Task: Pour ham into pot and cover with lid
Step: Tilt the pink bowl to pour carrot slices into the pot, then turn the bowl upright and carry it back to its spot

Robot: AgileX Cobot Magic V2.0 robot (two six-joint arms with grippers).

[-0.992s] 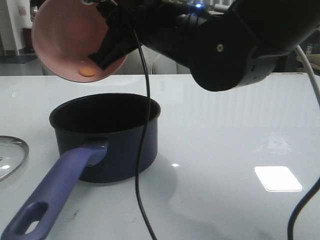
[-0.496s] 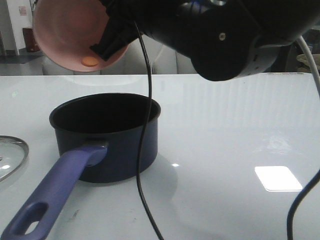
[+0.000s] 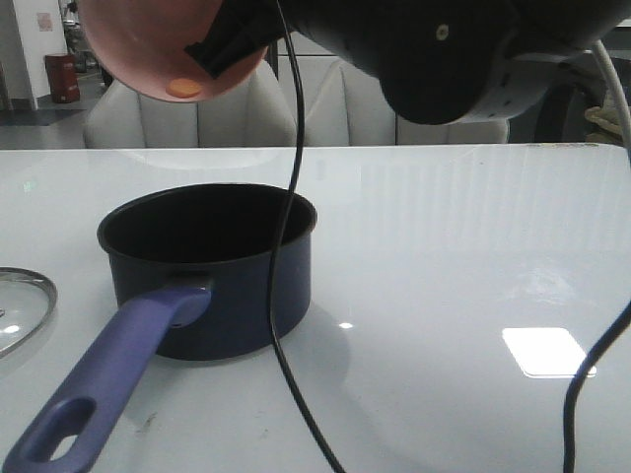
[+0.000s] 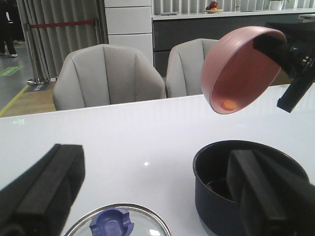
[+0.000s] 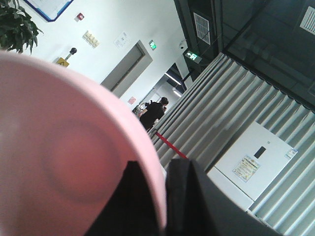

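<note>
Front view – pot [image 3: 209, 271]: dark navy saucepan standing upright on the white table [image 3: 444, 246], its long purple handle [image 3: 113, 379] running toward the camera.
Front view – pink bowl [image 3: 163, 44]: held high above the pot and tipped steeply, its open side facing the camera and downward.
Front view – ham [image 3: 181, 88]: one orange piece clings near the bowl's lower rim, above the pot's opening, a little left of its middle.
Front view – right gripper [image 3: 232, 39]: pinched closed on the bowl's rim, one black finger lying inside the bowl (the other is hidden behind the wall).
Front view – lid [image 3: 22, 305]: glass with a metal rim, lying flat on the table to the left of the pot, well apart from it, partly cut off by the picture's edge.
Front view – black cable [image 3: 286, 246]: hangs from the right arm in front of the pot.
Left wrist view – left gripper [image 4: 152, 196]: fingers spread wide, nothing between them; it hovers near the lid [image 4: 118, 223], whose blue knob [image 4: 112, 222] shows between the fingers.
Left wrist view – pot [image 4: 216, 187]: beside the lid, a few pale chunks dimly visible on its dark floor (too dim to name for certain).
Left wrist view – bowl [image 4: 238, 69]: tilted above the pot, the orange ham [image 4: 228, 104] low inside it.
Right wrist view – right gripper [image 5: 160, 196]: the bowl [image 5: 64, 157] fills the lower left of the picture; the fingers close tightly on its rim.
</note>
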